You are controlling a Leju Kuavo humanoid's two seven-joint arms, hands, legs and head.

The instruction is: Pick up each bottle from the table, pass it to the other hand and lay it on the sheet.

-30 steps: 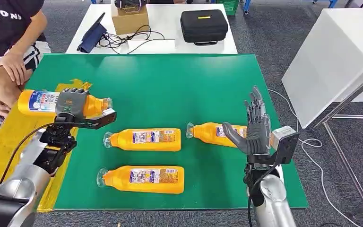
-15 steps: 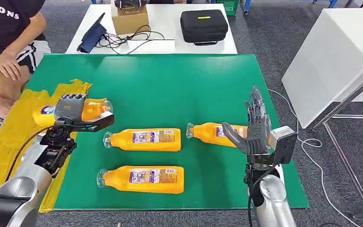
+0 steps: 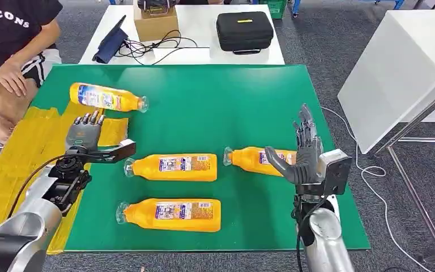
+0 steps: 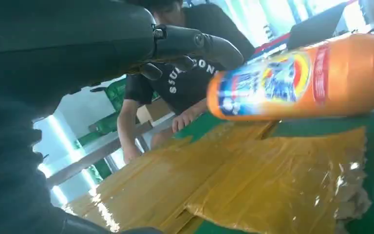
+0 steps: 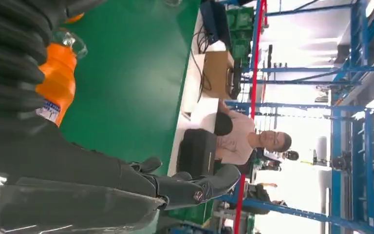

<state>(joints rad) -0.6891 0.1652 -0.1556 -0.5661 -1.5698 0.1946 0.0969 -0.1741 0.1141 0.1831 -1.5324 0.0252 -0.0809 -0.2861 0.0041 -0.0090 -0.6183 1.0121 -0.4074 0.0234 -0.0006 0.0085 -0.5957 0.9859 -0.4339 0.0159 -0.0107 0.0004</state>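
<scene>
So there are four orange bottles on the green table (image 3: 204,96) right now. One bottle (image 3: 106,97) lies on its side up at the far left, cap pointing right, with its base end over the far edge of the yellow sheet (image 3: 28,147) and the neck end on bare green; in the left wrist view it's lying just past the crinkled sheet. The left hand (image 3: 83,133) sits just on the near side of that bottle, over the sheet, fingers spread and pointing away, holding nothing and not touching the bottle. The other three bottles are further right on the green: a middle bottle (image 3: 173,168), a near bottle (image 3: 171,215) closer to the robot, and a right bottle (image 3: 255,160) partly hidden behind the right hand (image 3: 305,158). That hand is held upright, fingers straight up and apart, thumb sticking out to the left, nothing in it. A person (image 3: 11,51) sits by the table's far left corner. Behind is a white table (image 3: 192,34) with a black case (image 3: 244,31), a cardboard box (image 3: 156,21) and some cables.
</scene>
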